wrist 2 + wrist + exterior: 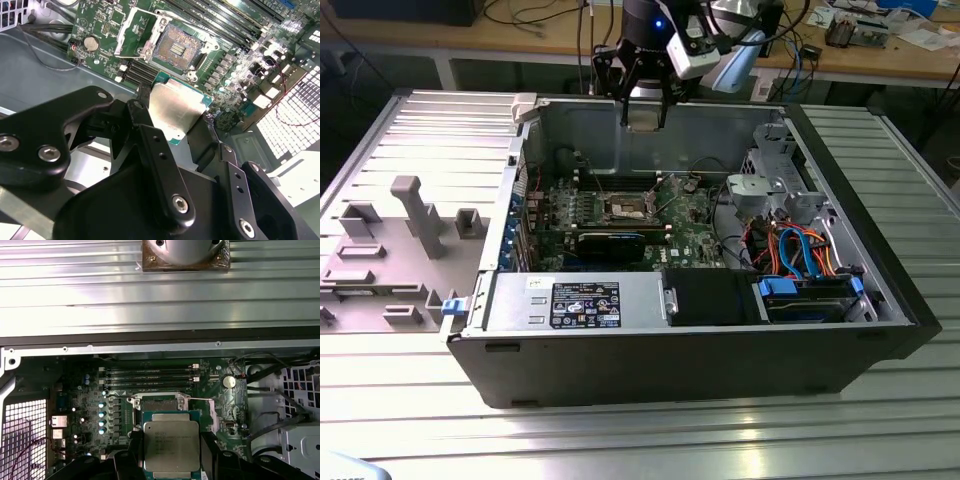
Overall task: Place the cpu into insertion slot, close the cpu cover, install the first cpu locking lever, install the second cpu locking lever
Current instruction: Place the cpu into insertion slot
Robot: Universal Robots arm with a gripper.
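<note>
While the cpu (171,445) is clamped flat in the gripper (645,110), the uncovered insertion slot (178,47) is seen well below

Single black arm (645,25) hanging over the far edge of the open computer case, wrist turned downward, gripper (645,112) raised (not touching anything below), dark fingers (212,455) clamped on opposite sides of a flat chip (171,444)

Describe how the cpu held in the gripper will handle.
The cpu looks like a thin flat plate, so it is probably stiff and light. Its smooth metal face suggests it could slip in the gripper. Held by its edges, it may tilt if bumped.
</note>
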